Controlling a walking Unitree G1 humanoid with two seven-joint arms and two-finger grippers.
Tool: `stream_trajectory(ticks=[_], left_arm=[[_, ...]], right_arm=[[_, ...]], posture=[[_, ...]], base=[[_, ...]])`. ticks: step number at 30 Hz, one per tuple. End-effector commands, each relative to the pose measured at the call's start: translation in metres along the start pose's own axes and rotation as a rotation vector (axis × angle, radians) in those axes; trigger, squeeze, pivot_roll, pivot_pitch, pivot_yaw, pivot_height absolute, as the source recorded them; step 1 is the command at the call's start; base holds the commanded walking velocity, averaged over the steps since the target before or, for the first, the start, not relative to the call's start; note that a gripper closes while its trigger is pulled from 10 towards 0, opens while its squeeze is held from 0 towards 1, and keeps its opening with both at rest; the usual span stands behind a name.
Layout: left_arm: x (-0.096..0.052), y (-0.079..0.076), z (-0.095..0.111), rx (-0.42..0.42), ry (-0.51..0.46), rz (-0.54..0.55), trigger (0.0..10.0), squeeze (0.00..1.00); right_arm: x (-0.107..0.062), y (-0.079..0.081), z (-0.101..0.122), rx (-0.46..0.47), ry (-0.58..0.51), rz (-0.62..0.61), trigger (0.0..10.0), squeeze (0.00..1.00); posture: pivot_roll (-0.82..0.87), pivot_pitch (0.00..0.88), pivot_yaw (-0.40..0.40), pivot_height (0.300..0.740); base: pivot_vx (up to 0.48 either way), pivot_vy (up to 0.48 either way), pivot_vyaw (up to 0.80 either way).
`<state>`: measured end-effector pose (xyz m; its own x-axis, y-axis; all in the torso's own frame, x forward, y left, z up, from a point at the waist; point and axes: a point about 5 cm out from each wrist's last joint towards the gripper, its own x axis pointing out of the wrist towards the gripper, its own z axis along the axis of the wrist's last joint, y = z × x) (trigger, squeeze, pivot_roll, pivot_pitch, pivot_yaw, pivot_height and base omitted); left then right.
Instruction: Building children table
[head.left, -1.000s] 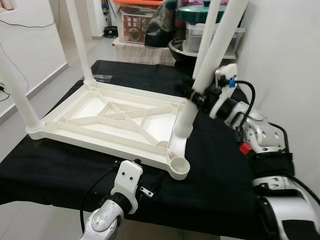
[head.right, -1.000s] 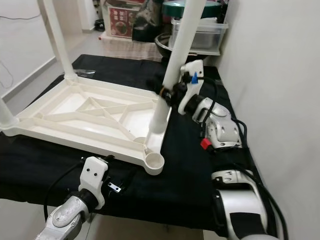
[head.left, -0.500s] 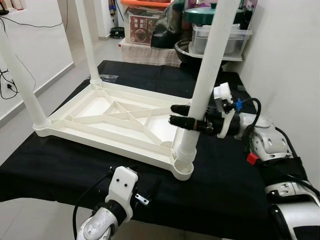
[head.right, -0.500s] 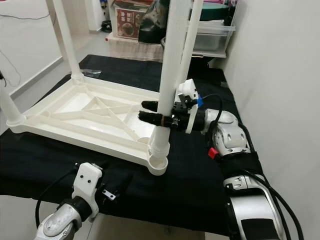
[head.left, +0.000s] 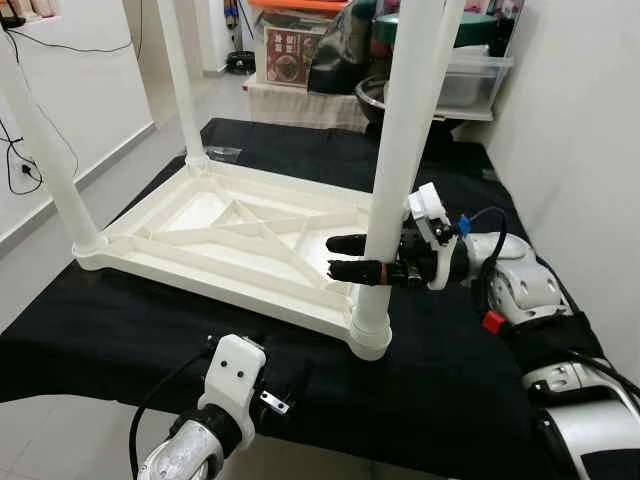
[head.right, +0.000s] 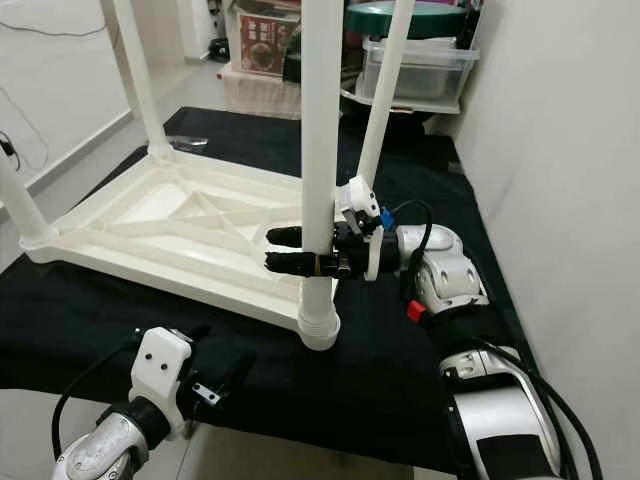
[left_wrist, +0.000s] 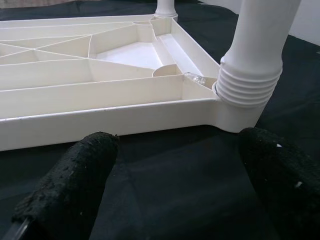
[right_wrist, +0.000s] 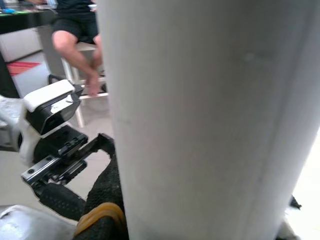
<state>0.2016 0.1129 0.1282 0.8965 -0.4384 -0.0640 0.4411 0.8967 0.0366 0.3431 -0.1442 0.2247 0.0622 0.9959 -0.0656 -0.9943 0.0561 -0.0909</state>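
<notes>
The right gripper clamps the upright white leg at the near corner socket of the upturned table top, while the left gripper rests spread on the black cloth.

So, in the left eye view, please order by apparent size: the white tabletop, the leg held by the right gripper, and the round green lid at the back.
1. white tabletop, lying upside down, the widest.
2. held leg, gripped by the right gripper; its top is cut off, and it stands nearer the camera.
3. green lid, farthest away and partly hidden, so its true size is unsure.
</notes>
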Motion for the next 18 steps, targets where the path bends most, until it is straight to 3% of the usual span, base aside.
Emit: stream_trajectory(ticks=[1,12,18], left_arm=[[-0.004,-0.001,0.0,-0.004,0.018,-0.014,10.0,0.0],[-0.013,-0.005,0.008,-0.008,0.02,-0.014,10.0,0.0],[-0.015,-0.01,0.008,-0.015,0.035,-0.026,10.0,0.0]], right_arm=[[0.007,-0.001,0.004,-0.032,0.007,0.064,10.0,0.0],[0.016,-0.008,0.017,-0.083,0.004,0.113,10.0,0.0],[0.003,-0.014,0.033,-0.116,-0.009,0.105,10.0,0.0]], posture=[[0.17,0.084,-0.058,0.74],[0.18,0.12,-0.066,0.74],[0.17,0.105,-0.071,0.74]], base=[[0.0,0.0,0.0],[0.0,0.0,0.0],[0.0,0.0,0.0]])
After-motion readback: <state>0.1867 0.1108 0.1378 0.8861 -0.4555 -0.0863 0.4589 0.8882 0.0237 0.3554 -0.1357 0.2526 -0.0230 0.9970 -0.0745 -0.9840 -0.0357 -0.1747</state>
